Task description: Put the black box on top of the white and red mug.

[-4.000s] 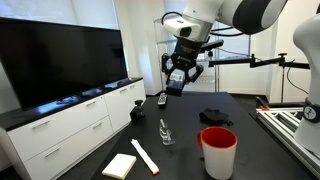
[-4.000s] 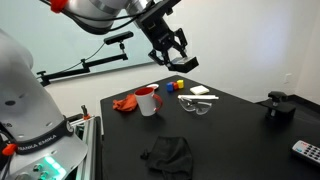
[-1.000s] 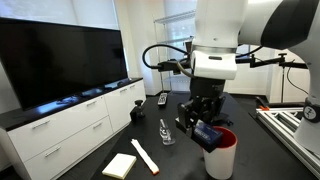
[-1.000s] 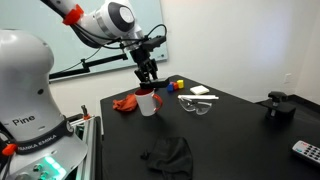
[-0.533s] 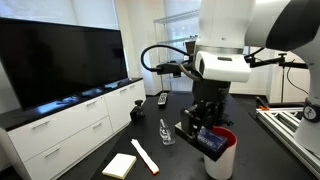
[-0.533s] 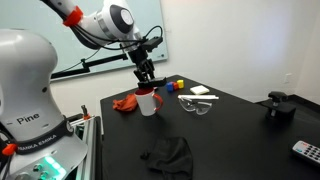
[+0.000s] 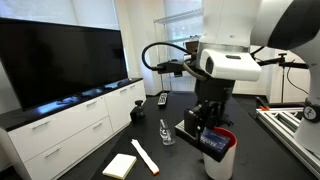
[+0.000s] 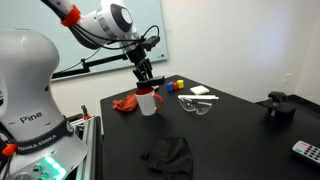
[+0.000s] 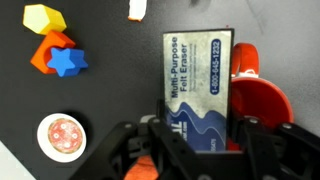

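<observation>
My gripper is shut on the black box, a felt eraser with a blue and white label. It holds the box right over the mouth of the white and red mug, which stands on the black table. In an exterior view the gripper hangs just above the mug. In the wrist view the mug's red inside shows to the right of the box, partly covered by it. I cannot tell whether the box touches the rim.
Safety glasses, a white pad and a white stick lie near the mug. An orange cloth, coloured blocks, dark cloth and a remote also lie on the table.
Four seconds ago the gripper held the box high above the table. It has come down to the mug and over the last second shifted a little over its mouth.
</observation>
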Tool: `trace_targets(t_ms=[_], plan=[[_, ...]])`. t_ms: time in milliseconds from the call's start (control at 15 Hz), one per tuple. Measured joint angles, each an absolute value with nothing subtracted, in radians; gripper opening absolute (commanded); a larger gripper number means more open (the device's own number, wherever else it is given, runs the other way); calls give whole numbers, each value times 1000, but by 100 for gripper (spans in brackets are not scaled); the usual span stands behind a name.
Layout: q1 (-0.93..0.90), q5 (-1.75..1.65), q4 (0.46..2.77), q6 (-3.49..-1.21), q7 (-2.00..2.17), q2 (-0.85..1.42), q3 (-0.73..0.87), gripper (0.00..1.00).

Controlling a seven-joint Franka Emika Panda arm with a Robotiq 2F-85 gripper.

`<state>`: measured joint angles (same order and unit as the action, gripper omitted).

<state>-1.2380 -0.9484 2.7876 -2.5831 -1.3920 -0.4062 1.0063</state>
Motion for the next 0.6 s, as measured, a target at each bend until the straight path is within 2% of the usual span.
trace_targets(t_ms=[600], plan=[[-1289, -1015, 2788, -2314, -1381, -599, 1048, 31]])
